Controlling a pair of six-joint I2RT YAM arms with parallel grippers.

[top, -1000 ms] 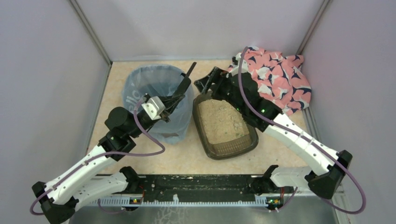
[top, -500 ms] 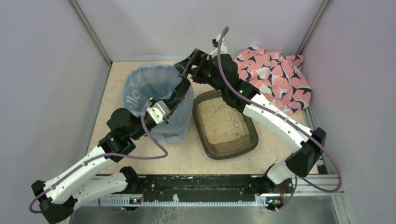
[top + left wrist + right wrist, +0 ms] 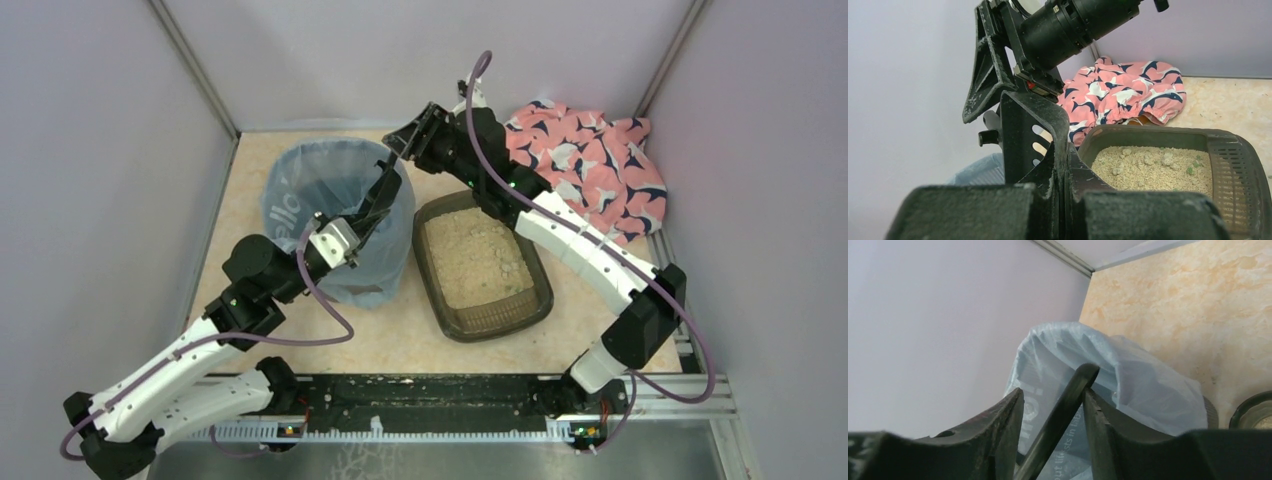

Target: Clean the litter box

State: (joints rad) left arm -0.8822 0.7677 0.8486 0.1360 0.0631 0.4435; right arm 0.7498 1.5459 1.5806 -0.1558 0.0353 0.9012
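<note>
Right arm swung off litter box far end, toward 11 o'clock; right gripper now at scoop handle tip, above bin rim. Jaws narrower than before, astride handle, gap showing on one side, so not clamped. Left gripper closed tight on scoop lower end, over bin mouth. Litter box flat on table, just beside bin at its 3 o'clock, beige litter inside. Patterned cloth at box's 1 o'clock.
</note>
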